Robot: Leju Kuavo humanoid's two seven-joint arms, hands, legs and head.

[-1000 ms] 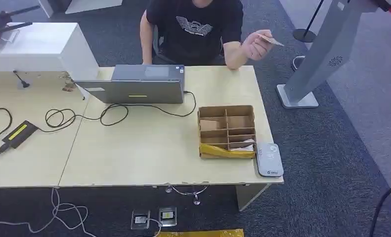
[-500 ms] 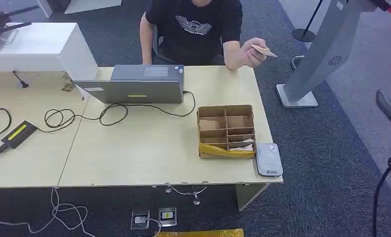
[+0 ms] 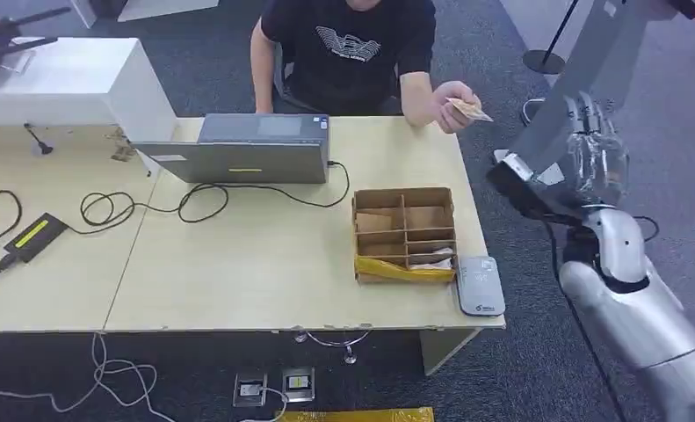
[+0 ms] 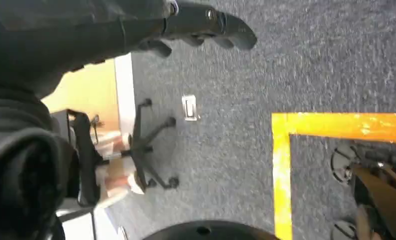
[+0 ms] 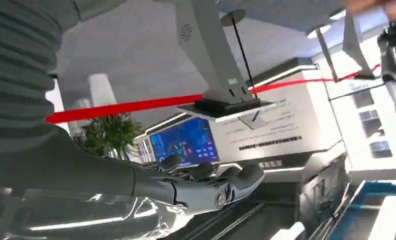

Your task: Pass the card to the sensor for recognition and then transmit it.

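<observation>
A person sits at the far side of the table, and the person's hand holds a tan card [image 3: 469,110] out over the table's far right corner. My right hand [image 3: 594,151] is raised beside the table's right edge, fingers stretched upward and apart, holding nothing; the card is to its left and farther away, not touching it. In the right wrist view the right hand [image 5: 206,186] is likewise empty with its fingers straight. The grey-white card sensor [image 3: 479,285] lies flat at the table's front right corner. My left hand [image 4: 201,22] hangs over the carpet with fingers extended and nothing in them.
A cardboard divider box [image 3: 403,230] with a yellow strip stands right beside the sensor. A laptop [image 3: 247,151], looping cables and a power adapter [image 3: 32,236] lie on the table's left and middle. A grey kiosk stand [image 3: 581,88] rises just behind my right hand.
My right arm has swung into view from the right edge, beside the table. The person's hand has brought the card lower and a little nearer to the table corner.
</observation>
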